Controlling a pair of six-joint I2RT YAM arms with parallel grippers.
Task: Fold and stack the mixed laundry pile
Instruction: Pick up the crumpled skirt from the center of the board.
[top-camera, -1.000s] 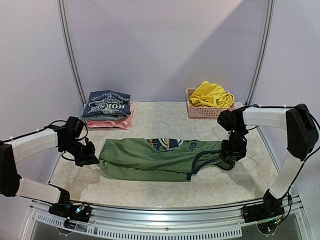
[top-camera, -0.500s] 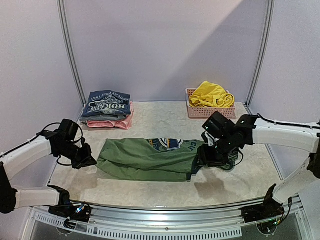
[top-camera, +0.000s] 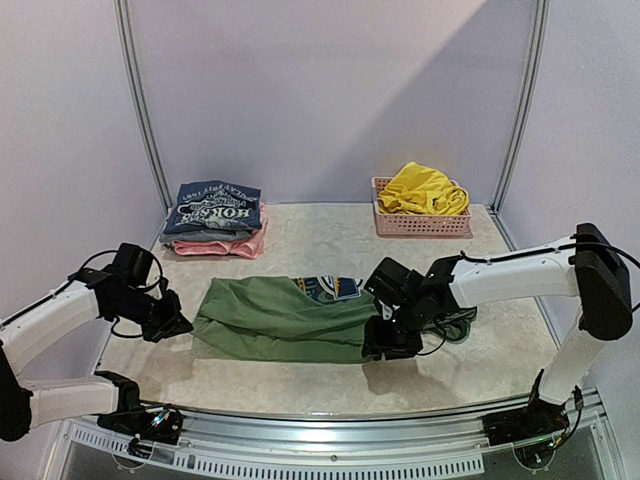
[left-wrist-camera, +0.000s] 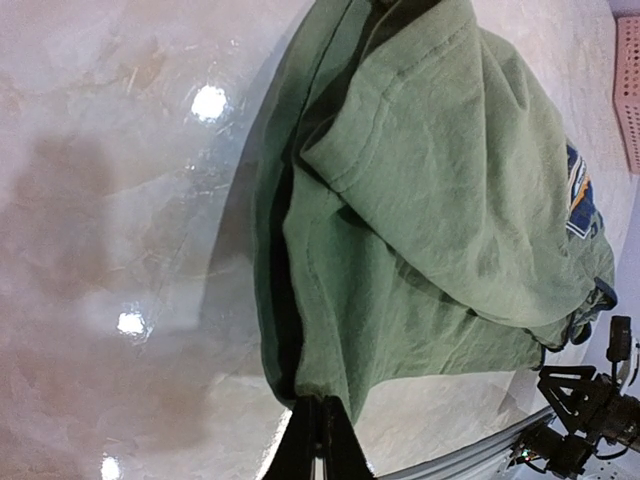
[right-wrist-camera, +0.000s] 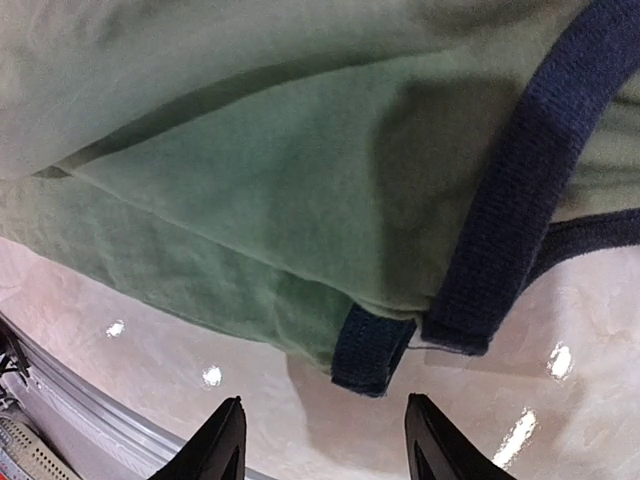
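Limp, the shirt (top-camera: 285, 320) lies on the table (top-camera: 330, 385), its hem pinched in the closed left end effector (left-wrist-camera: 318, 440); just ahead of the spread, empty right end effector (right-wrist-camera: 325, 445) sits its trimmed edge, likely the firmest hold.

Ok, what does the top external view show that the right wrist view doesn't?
Only the top external view shows the folded stack at the back left and the yellow shorts heaped in the pink basket at the back right. Only the right wrist view shows the dark trim and its stitched end up close, with the right fingers spread apart and nothing between them. Both show the olive-green shirt lying on the table.
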